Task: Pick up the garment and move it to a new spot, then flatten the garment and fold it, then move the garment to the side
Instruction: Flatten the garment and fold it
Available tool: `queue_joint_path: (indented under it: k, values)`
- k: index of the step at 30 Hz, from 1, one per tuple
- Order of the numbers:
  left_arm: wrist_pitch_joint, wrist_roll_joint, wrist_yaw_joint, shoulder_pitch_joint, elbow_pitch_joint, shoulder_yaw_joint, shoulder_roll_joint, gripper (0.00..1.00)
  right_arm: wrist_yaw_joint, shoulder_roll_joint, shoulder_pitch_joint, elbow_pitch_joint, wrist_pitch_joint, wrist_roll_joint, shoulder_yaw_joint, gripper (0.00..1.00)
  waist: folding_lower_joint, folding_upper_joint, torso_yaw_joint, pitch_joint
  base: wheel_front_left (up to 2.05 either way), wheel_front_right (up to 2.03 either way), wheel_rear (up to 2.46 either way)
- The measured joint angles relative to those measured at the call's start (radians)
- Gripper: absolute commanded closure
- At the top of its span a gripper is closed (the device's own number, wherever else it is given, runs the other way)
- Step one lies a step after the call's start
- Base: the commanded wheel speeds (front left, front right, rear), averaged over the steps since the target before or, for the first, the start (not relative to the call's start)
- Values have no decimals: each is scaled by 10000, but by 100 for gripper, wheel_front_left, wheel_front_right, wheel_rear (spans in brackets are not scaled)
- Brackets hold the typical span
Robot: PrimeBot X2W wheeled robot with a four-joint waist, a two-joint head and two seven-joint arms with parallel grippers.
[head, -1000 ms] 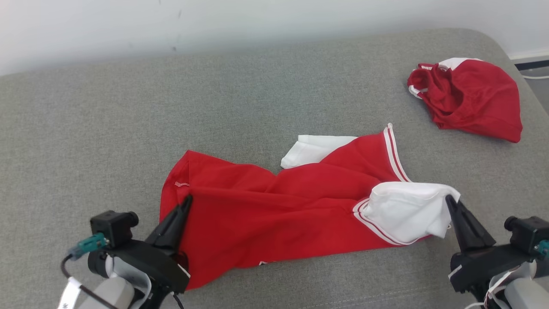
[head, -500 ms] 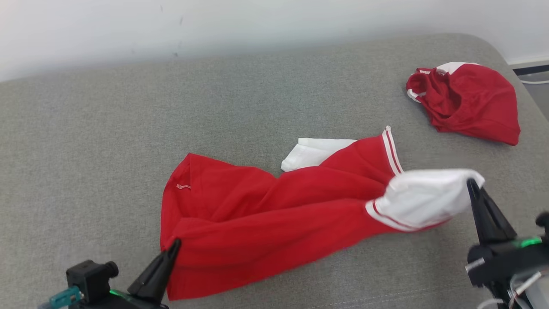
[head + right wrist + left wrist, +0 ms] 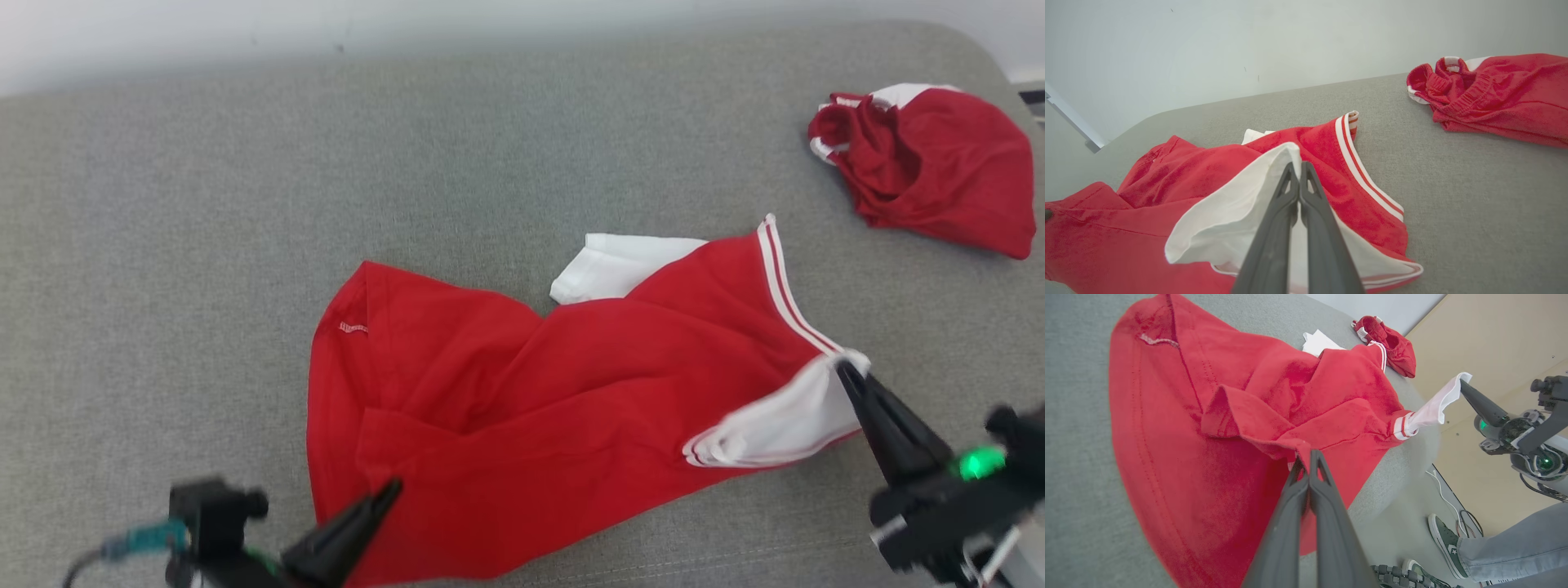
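The garment [image 3: 531, 392] is a red shirt with white, red-striped sleeves, spread loosely across the grey cushion. My left gripper [image 3: 394, 487] is shut on a pinched fold of its red hem [image 3: 1300, 447] at the lower left. My right gripper [image 3: 845, 369] is shut on the edge of the white sleeve [image 3: 1274, 171], holding it lifted off the cushion at the right. The other white sleeve [image 3: 620, 265] lies flat behind the shirt. In the left wrist view my right gripper [image 3: 1461, 381] holds the sleeve stretched out in the air.
A second red and white garment [image 3: 931, 167] lies bunched at the cushion's far right corner. The grey cushion [image 3: 245, 204] runs wide to the left and back. A person's legs and shoes [image 3: 1453, 547] stand on the floor past the cushion's near edge, beside a cable.
The head camera has shifted. Both grippers stay shut on the shirt. The right one has come in with the white sleeve, and the red hem has been drawn toward me.
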Motion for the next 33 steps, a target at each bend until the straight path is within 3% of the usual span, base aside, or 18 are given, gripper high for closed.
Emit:
queue_joint_path:
  k: [7,13,19,23,27,33]
  values:
    - [1979,-1684,0,-2792,-73,138,543,100,0,17,-3056,-176,844,744,1007,100,0,0,-25,752,0,0,0]
    - [3703,-2638,0,-6441,1555,1049,203,100,-2,546,-6683,1269,1843,1839,869,100,2,1,-83,1556,0,0,0]
    - [3430,-1544,357,-11175,3005,3047,-732,100,0,2351,-11160,2796,1716,2943,-1313,100,3,1,-129,2405,0,0,0]
    - [2708,-796,169,-13658,4454,3212,-823,100,-2,2924,-13530,3593,1057,3499,-1718,100,6,2,-162,2876,0,0,0]
    - [1879,-600,8,-13702,5154,3076,-1074,100,0,2725,-13824,3661,560,3889,-1423,100,3,2,-167,2911,0,0,0]
    - [1628,-909,-2,-11007,5093,2111,-1221,100,-2,1893,-11430,2963,412,4495,-1022,100,3,2,-70,2434,0,0,0]
